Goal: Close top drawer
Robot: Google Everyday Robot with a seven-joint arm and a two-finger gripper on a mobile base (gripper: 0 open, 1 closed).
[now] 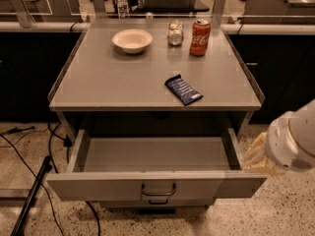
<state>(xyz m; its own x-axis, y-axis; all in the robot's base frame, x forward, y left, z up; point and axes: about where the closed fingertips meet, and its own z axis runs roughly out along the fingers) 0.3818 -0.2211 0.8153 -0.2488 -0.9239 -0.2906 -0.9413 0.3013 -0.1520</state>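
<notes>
The top drawer (98, 186) of a grey metal cabinet stands pulled far out, and its inside is empty. Its flat front panel faces me with a small dark bail handle (158, 190) at the centre. My gripper (255, 156) comes in from the right edge on a white arm. It sits next to the drawer's right front corner, close to the right side wall.
On the cabinet top (108, 77) are a white bowl (132, 40), a small silver can, a red soda can (200, 30) and a dark blue snack bar (183, 89). A lower drawer handle (157, 201) shows below. Cables and a dark pole (29, 195) lie on the floor at left.
</notes>
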